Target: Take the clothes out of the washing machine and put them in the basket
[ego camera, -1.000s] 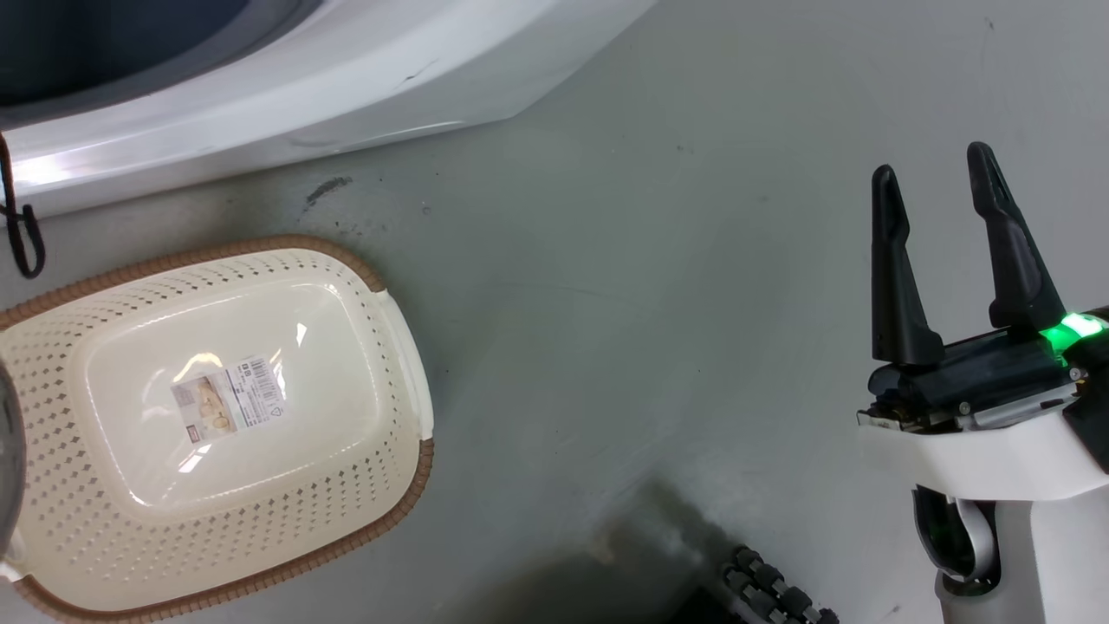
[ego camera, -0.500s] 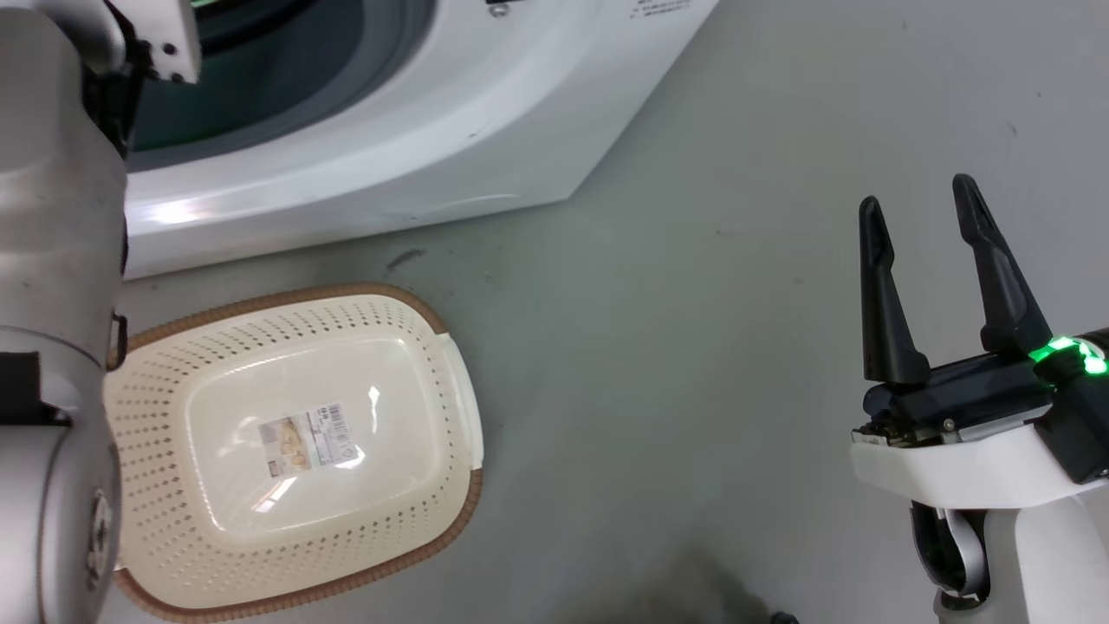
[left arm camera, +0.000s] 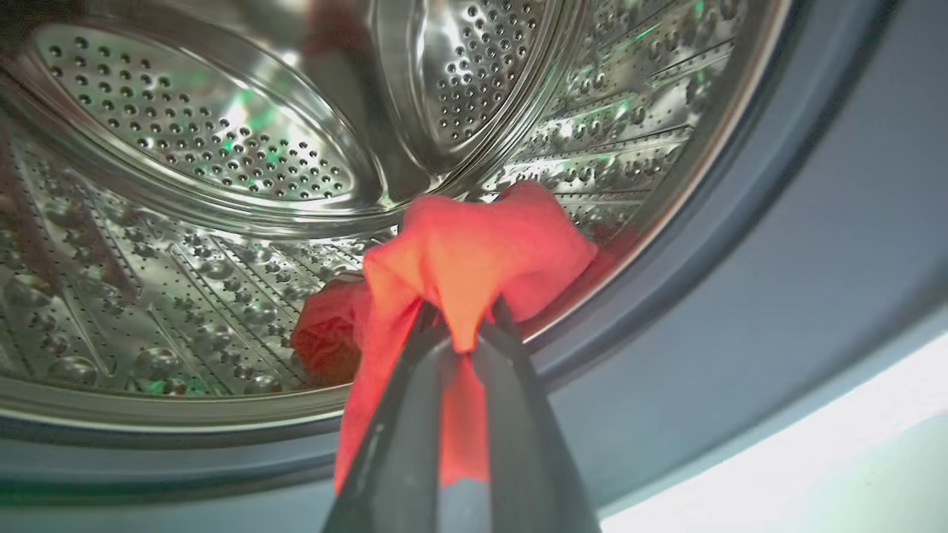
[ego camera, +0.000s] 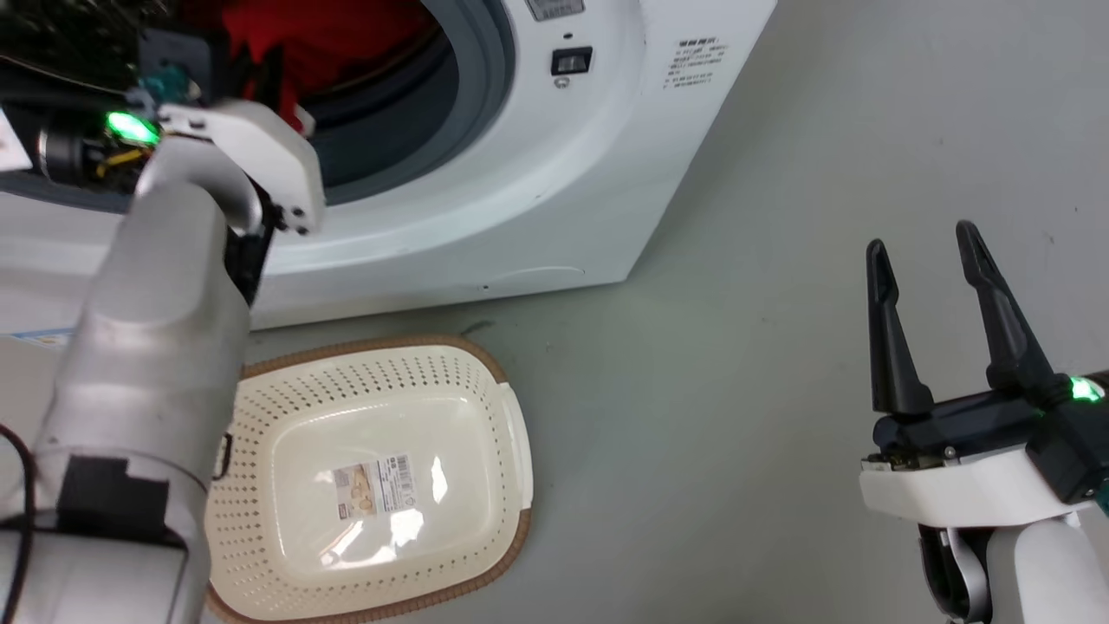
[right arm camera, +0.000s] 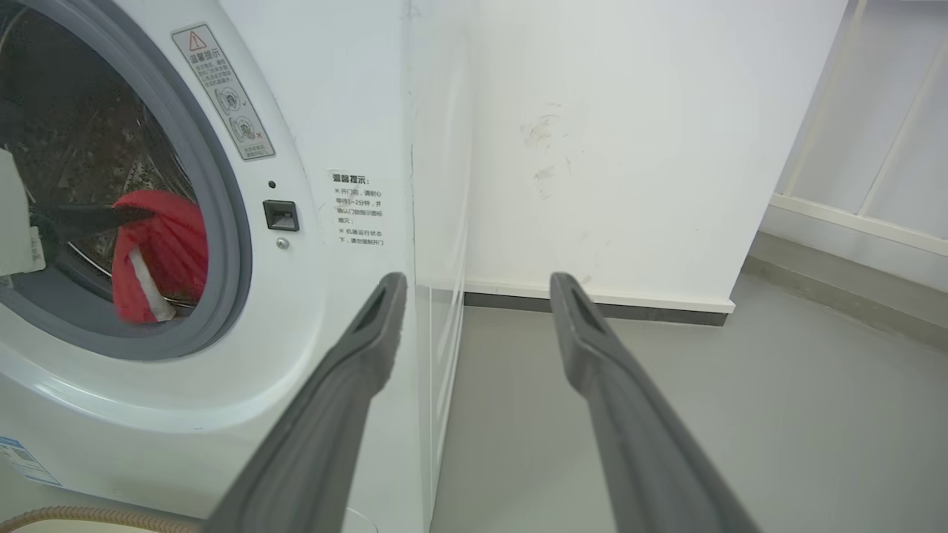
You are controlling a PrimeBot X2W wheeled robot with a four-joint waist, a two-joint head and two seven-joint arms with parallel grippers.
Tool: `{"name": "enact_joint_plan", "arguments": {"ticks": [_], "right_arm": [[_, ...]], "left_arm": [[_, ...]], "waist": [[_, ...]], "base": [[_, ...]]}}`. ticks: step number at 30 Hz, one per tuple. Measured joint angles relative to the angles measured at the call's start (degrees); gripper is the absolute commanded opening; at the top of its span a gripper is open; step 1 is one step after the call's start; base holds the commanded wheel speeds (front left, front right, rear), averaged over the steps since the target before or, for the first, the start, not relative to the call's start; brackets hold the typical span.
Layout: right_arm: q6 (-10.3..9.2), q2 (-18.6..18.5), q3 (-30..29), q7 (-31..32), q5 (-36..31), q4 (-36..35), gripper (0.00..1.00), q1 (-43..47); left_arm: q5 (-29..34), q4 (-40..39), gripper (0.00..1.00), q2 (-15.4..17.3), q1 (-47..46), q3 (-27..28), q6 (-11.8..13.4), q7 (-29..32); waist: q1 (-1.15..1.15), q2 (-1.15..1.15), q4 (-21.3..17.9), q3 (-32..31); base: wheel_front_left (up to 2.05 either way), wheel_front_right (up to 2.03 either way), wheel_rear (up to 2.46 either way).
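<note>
- Nearest, low on the floor: the basket, empty, barcode sticker bare on its bottom. Nothing delivered so far, by the look of it.
- Level with it, off to the right: the right gripper, fingers spread wide, carrying nothing, well apart from basket and machine.
- Between those two: open grey floor, no clutter to dodge.
- Just beyond the basket's far rim: the washing machine, white front, porthole open.
- Through the porthole: the left arm, reaching in over the grey gasket.
- At its end: the left gripper, clenched on a fold of the clothes, red cloth bunched above the fingertips and trailing down between the fingers.
- Judged as a first pull-out just begun: cloth pinched, but inside the drum, close to the gasket lip.
- Left to do: lift over that lip, swing down to the basket, let go, return for any more red.
- Edges to mind: gasket lip and porthole rim close around arm and cloth, with a likely snag on the way out.
- Farthest: bare perforated steel at the drum's back.
</note>
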Motion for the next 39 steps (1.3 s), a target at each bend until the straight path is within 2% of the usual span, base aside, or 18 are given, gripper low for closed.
{"name": "enact_joint_plan", "arguments": {"ticks": [12, 26, 39], "right_arm": [[0.00, 0.01, -0.47, 0.00, -1.99, 1.09, 1.00, 5.21], [0.00, 0.01, -0.41, 0.00, -2.85, 1.91, 1.00, 10.65], [0.00, 0.01, -0.45, 0.00, -2.46, 2.07, 1.00, 12.42]], "left_arm": [[-1.00, -24.53, 0.00, -0.21, 19.47, 0.88, 0.43, -0.04], [-0.85, -45.96, 0.00, 1.00, 35.38, 1.30, 1.97, -0.19], [-1.10, -65.33, 0.00, 3.82, 45.36, 1.32, 4.39, 4.69]], "waist": [[0.00, 0.00, 3.74, -8.77], [0.00, 0.00, 7.97, -18.36], [0.00, 0.00, 9.57, -20.77]], "base": [[0.00, 0.00, 0.00], [0.00, 0.00, 0.00], [0.00, 0.00, 0.00]]}}
